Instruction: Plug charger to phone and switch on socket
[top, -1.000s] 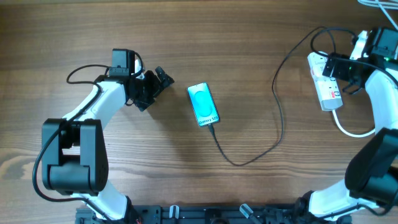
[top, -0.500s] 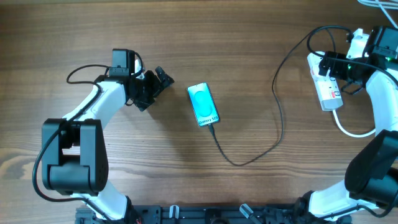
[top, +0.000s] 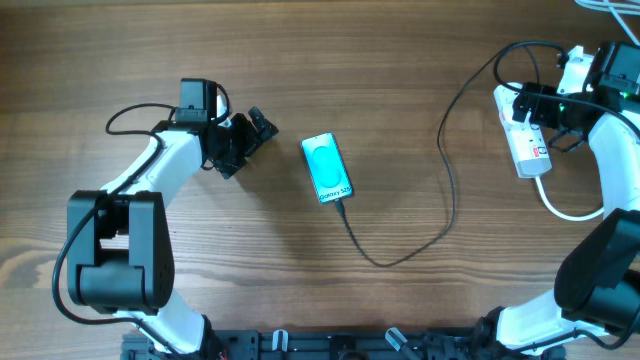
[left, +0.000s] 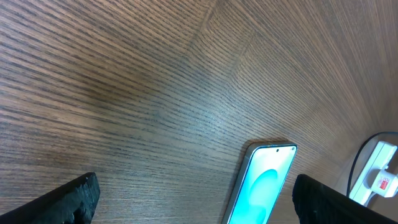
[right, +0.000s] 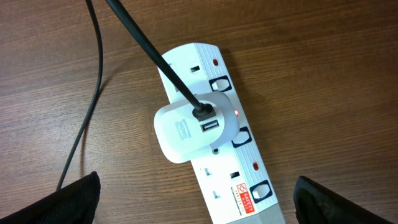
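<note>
Left gripper, jaws released and empty, is hovering over the grainy wooden table. A flat rectangular phone is glowing teal mid-table. The thin black charger is looping from the phone's near end to the long white plastic socket by the right edge, under the wide-open right gripper.

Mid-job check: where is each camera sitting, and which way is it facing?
Overhead: above the table, straight down; both arms, left gripper, right gripper, phone, charger, socket.
Left wrist: low, looking across the table at the phone; own open fingertips at bottom corners.
Right wrist: over the socket, looking down; own fingertips at bottom corners.
Shared: overhead and left wrist both show the phone.
</note>
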